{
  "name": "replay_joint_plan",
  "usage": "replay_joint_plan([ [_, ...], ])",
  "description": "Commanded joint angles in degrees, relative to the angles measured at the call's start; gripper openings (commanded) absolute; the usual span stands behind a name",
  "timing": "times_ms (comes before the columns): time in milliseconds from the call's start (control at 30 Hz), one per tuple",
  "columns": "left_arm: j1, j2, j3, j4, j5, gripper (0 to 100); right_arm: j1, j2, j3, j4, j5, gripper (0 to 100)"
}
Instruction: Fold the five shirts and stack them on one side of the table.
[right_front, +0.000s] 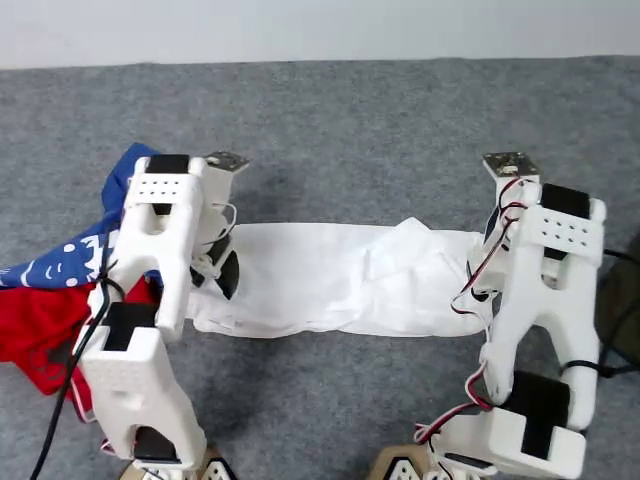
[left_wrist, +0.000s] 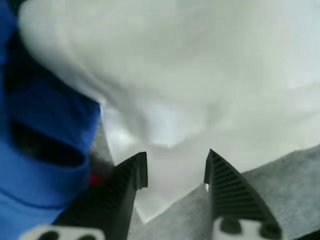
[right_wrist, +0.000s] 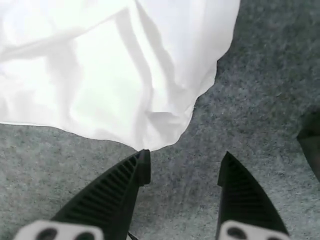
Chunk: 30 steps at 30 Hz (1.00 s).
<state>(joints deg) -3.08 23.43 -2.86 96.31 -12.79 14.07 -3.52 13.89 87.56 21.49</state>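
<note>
Both spread, left hand (left_wrist: 175, 167) and right hand (right_wrist: 185, 167) flank the white shirt (right_front: 320, 280).

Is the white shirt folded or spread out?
Partly folded: the white shirt lies as a long rumpled band with overlapping layers.

The white shirt (right_front: 320, 275) was plain, the blue shirt (right_front: 60, 262) bore white dots, the red shirt (right_front: 30, 325) had a dark print, the table (right_front: 350, 120) grey.

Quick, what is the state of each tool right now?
Left tool: open, over the white shirt, holding nothing.
Right tool: open, holding nothing.
</note>
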Motion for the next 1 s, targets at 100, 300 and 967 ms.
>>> replay_joint_plan([
  [100, -0.62, -1.85, -0.57, 4.31, -2.11, 17, 0.04, -2.95, -0.35, -0.75, 0.79, 23.6],
  [300, -0.44, -3.43, 9.10, 3.34, -4.84, 14, 0.13, -2.95, -0.26, -0.66, 0.79, 23.6],
  [967, 1.76, -10.55, -1.45, 0.62, -2.73, 13, 0.13, -3.12, -0.26, -0.13, 0.79, 23.6],
])
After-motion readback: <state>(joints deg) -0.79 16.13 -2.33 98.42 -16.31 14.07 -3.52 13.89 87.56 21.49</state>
